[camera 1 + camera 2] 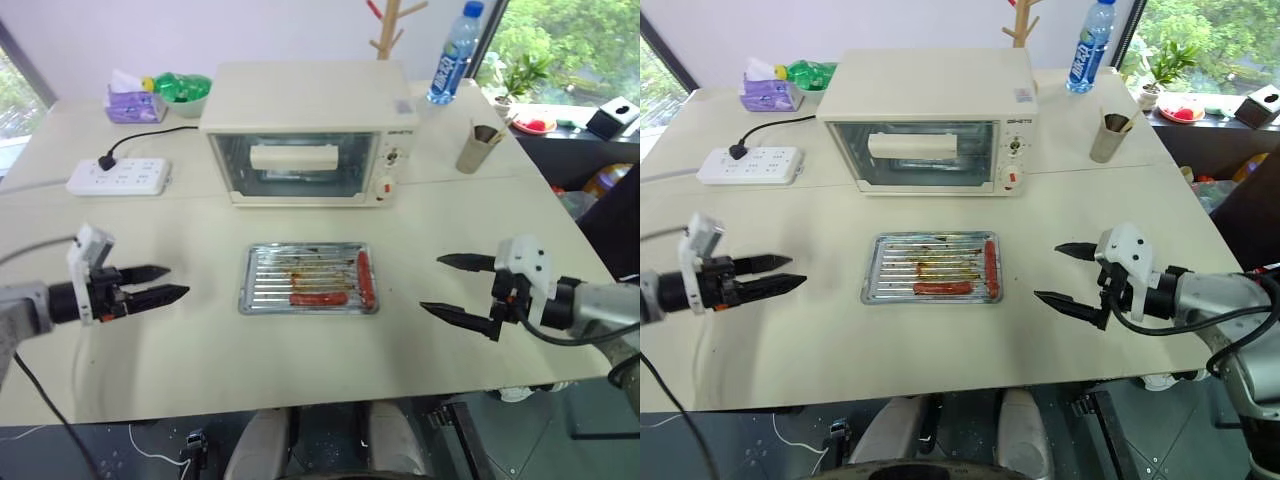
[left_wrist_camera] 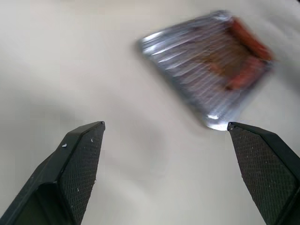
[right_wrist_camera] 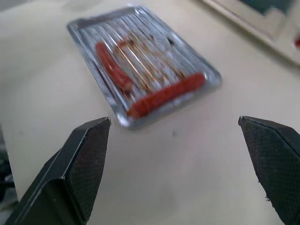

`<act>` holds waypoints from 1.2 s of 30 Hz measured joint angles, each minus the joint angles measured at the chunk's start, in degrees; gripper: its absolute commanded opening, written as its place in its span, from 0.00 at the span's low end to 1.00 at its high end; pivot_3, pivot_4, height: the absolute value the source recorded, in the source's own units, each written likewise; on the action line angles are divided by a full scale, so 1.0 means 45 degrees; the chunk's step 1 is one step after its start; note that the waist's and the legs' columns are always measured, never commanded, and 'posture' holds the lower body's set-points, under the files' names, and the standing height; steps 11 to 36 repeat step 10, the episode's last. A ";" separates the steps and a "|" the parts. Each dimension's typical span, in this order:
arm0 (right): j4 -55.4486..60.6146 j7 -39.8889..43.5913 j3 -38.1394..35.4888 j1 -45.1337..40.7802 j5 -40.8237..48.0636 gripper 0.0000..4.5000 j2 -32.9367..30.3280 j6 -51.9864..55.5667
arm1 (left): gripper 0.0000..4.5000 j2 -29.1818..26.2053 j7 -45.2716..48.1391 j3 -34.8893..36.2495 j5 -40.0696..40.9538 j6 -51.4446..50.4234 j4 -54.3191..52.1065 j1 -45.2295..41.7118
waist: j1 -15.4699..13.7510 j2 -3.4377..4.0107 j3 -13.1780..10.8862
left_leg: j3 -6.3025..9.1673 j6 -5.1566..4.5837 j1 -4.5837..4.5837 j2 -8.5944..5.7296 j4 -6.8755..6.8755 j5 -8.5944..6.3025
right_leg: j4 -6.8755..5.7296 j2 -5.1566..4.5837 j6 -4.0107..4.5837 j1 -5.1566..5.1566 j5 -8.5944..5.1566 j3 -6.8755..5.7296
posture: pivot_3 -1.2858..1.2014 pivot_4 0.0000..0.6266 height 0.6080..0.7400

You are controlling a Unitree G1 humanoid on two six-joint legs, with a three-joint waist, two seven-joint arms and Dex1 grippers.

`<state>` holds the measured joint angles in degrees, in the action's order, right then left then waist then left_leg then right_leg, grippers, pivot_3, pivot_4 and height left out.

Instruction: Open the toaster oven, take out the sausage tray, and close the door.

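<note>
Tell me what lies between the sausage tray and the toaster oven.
Nothing: in the left eye view, bare table runs from the sausage tray to the toaster oven, whose door is shut.

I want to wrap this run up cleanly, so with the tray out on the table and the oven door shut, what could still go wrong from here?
1. The sausage tray lies between the open left claw and right claw; an inward swing could knock it and roll the sausages.
2. The door of the toaster oven looks shut, but whether it is fully seated cannot be told.
3. The paper cup stands beyond the right claw; a forward reach could tip it.
</note>
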<state>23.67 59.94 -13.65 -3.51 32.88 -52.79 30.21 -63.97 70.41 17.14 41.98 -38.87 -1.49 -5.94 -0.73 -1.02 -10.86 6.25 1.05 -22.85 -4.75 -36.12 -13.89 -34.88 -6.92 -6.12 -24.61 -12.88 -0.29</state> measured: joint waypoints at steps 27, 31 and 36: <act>-0.1096 0.1264 0.0881 -0.2162 0.0790 1.00 -0.0326 0.1479 | 0.98 -0.1062 0.2199 0.0024 -0.0575 0.0978 -0.1194 -0.0595 | 0.0055 0.0040 -0.0027 | -0.0012 -0.0014 -0.0069 0.0007 0.0013 0.0001 | -0.0005 0.0031 -0.0019 -0.0081 0.0009 -0.0018 | 0.52 0.24 1.00; -0.1096 0.1264 0.0881 -0.2162 0.0790 1.00 -0.0326 0.1479 | 0.98 -0.1062 0.2199 0.0024 -0.0575 0.0978 -0.1194 -0.0595 | 0.0055 0.0040 -0.0027 | -0.0012 -0.0014 -0.0069 0.0007 0.0013 0.0001 | -0.0005 0.0031 -0.0019 -0.0081 0.0009 -0.0018 | 0.52 0.24 1.00; -0.1096 0.1264 0.0881 -0.2162 0.0790 1.00 -0.0326 0.1479 | 0.98 -0.1062 0.2199 0.0024 -0.0575 0.0978 -0.1194 -0.0595 | 0.0055 0.0040 -0.0027 | -0.0012 -0.0014 -0.0069 0.0007 0.0013 0.0001 | -0.0005 0.0031 -0.0019 -0.0081 0.0009 -0.0018 | 0.52 0.24 1.00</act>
